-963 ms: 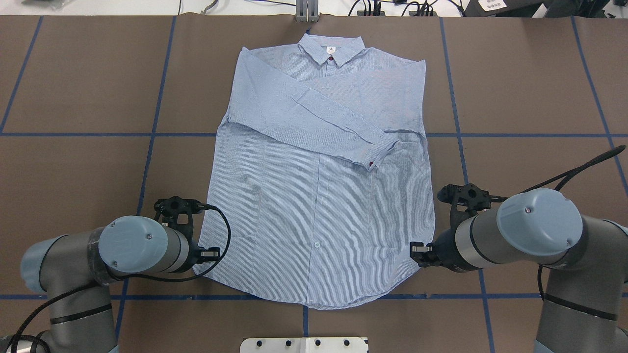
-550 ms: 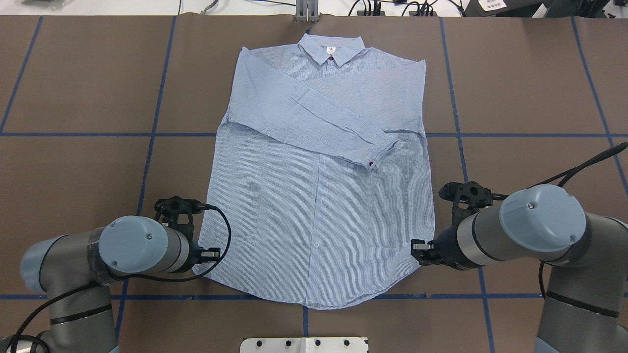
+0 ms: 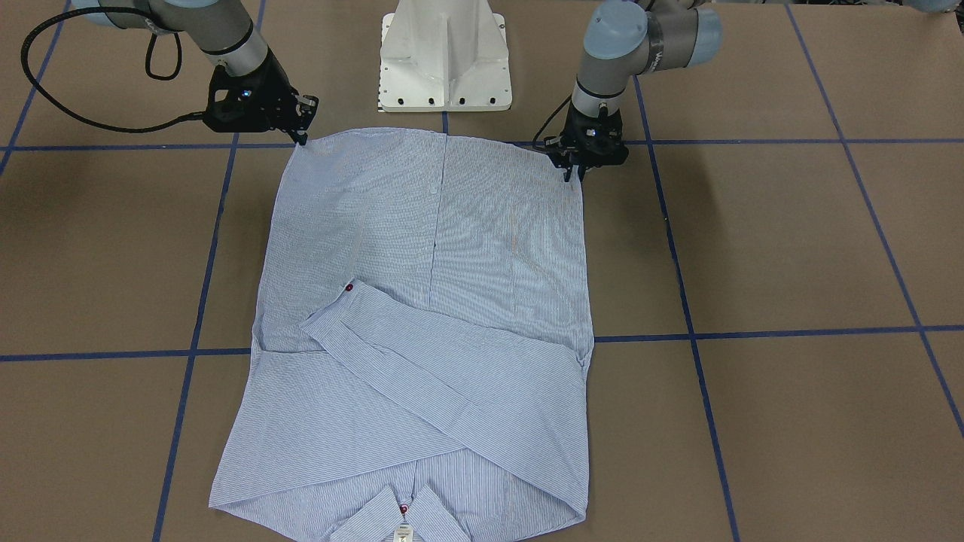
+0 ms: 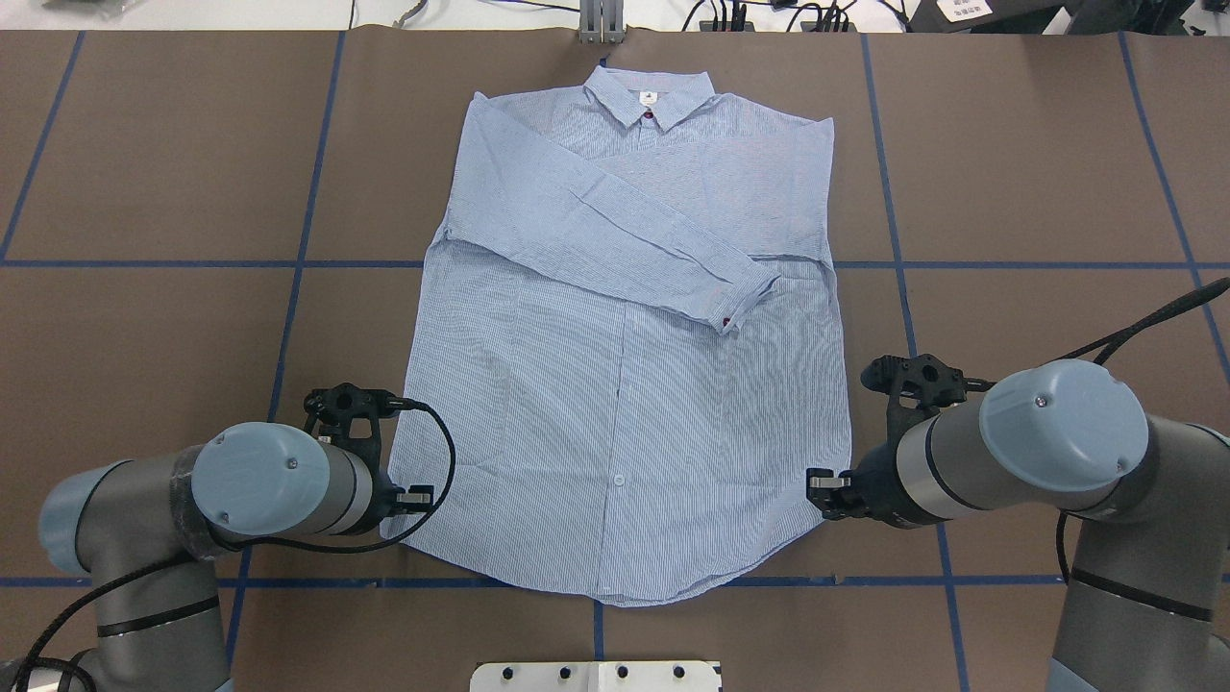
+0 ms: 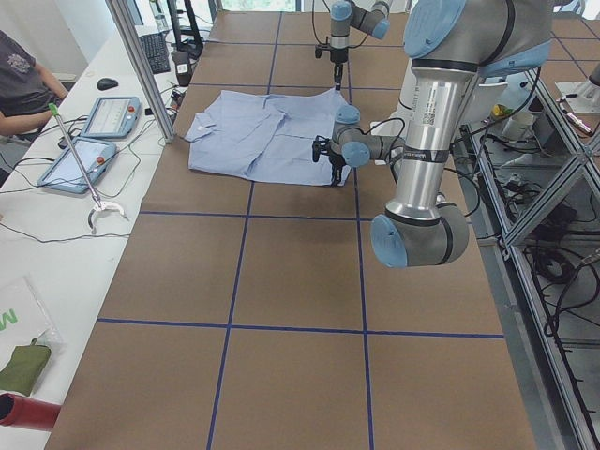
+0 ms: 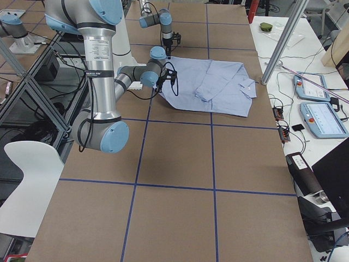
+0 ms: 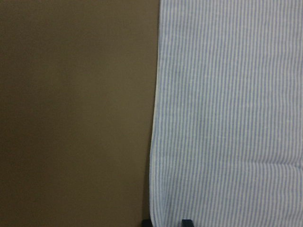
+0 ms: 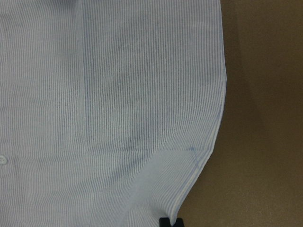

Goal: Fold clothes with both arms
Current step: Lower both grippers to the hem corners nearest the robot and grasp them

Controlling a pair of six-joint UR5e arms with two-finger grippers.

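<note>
Shows a shirt [image 4: 625, 404] spread flat and front up on the table [image 4: 144, 173], with the collar [image 4: 649, 96] at the far edge and the hem toward the robot. Has a sleeve [image 4: 596, 231] folded slantwise across the chest, its cuff [image 4: 745, 298] ending near the side by the right arm [image 4: 1057, 442], a red button showing there.

Finds the left arm [image 4: 250, 481] bent low at the hem's near corner on its own side. Finds the left fingers [image 7: 187, 223] slightly parted there, astride the shirt's side edge, with striped cloth between them and not clamped.

Finds the right fingers [image 8: 164, 223] at the opposite hem corner, drawn close together on the rounded edge and pinching the shirt, with faint creases running toward them.

Shows the left corner lying low against the table, the right one raised.

Shows a white pedestal base [image 3: 446, 53] between the two arms, just beyond the hem in the front-facing view.
</note>
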